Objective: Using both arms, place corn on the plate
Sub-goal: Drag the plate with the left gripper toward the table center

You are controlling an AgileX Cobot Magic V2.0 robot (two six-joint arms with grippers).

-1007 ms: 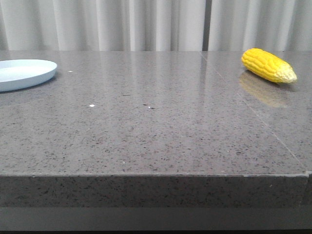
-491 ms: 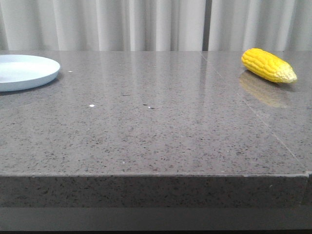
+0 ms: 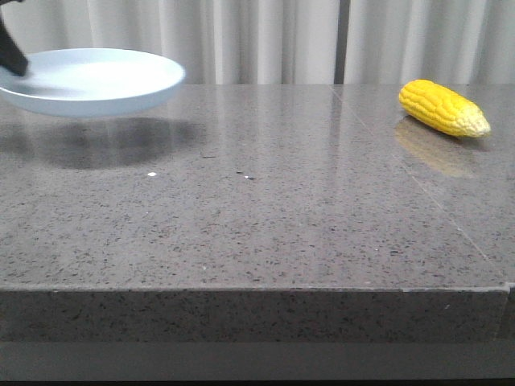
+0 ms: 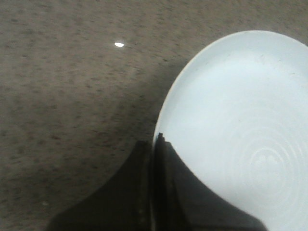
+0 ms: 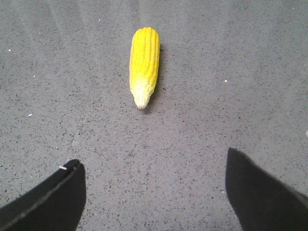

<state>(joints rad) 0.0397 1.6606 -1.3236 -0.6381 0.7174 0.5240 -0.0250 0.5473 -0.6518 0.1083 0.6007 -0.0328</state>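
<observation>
My left gripper [image 4: 153, 192] is clamped on the rim of the plate [image 3: 92, 80], holding it clear of the grey table [image 3: 265, 209] at the far left, its shadow beneath. My right gripper [image 5: 154, 192] hangs wide open and empty above the corn [image 5: 144, 65], which lies on the table's far right, well apart from the plate.
</observation>
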